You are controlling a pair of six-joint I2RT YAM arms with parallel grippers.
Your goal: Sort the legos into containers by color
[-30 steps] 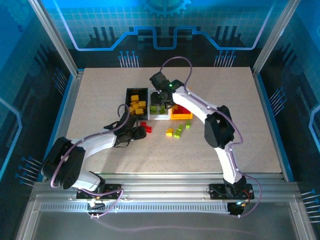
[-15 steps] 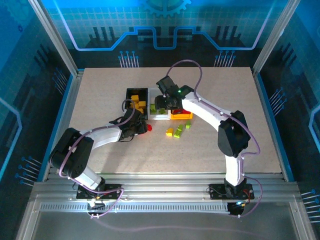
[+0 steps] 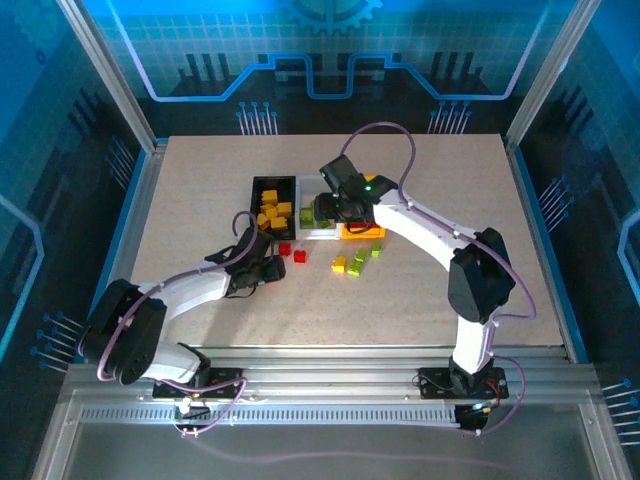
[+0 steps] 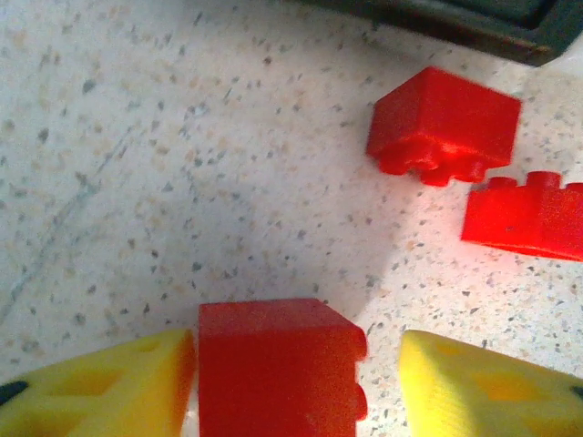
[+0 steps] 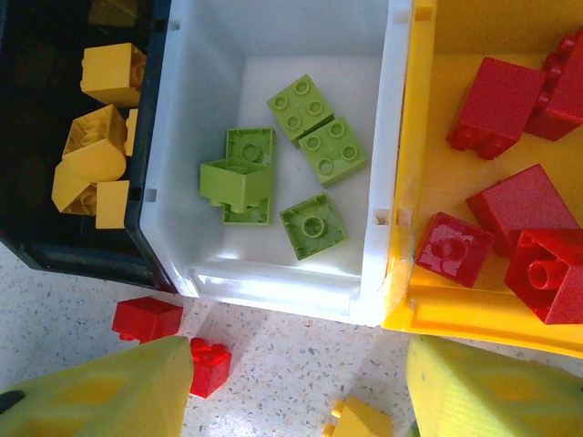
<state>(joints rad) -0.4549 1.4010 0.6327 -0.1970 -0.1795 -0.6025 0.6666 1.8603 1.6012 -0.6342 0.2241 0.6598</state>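
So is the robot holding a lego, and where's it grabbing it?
Nothing is held. A red brick sits between the fingers of the left gripper, touching one, clear of the other. The right gripper is empty.

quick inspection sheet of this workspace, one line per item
surface: speckled light table, no spills seen
job's things: black bin holds yellow bricks; white bin holds green bricks; yellow bin holds red bricks; unsorted on the table: loose red bricks, loose green bricks, loose yellow brick
clutter: nothing seen
grippers: left gripper open around a single red brick, one finger touching it, the other apart; right gripper open, empty, above the bins' near edge
cables: purple cables along both arms, the left one looping near the black bin
surroundings: blue-lit enclosure panels, metal rail at the near edge
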